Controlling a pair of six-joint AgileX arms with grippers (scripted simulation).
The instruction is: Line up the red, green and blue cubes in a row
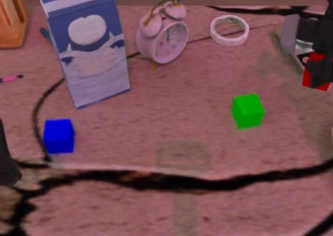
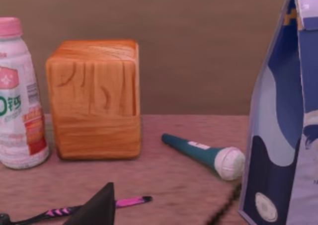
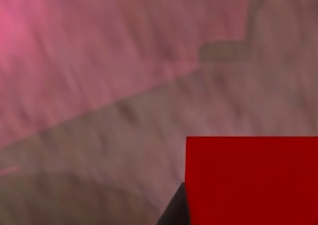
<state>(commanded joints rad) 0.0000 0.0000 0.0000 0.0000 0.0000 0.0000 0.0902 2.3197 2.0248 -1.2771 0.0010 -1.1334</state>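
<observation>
Pink table [image 1: 182, 111]: right end effector [image 1: 316, 72] pinching red cube [image 1: 315, 75]; left end effector unclear

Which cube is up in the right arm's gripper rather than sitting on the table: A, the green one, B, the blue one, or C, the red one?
C. The red cube sits between dark gripper parts at the top view's right edge and fills the right wrist view's corner, while the blue cube and green cube rest apart on the table.
</observation>
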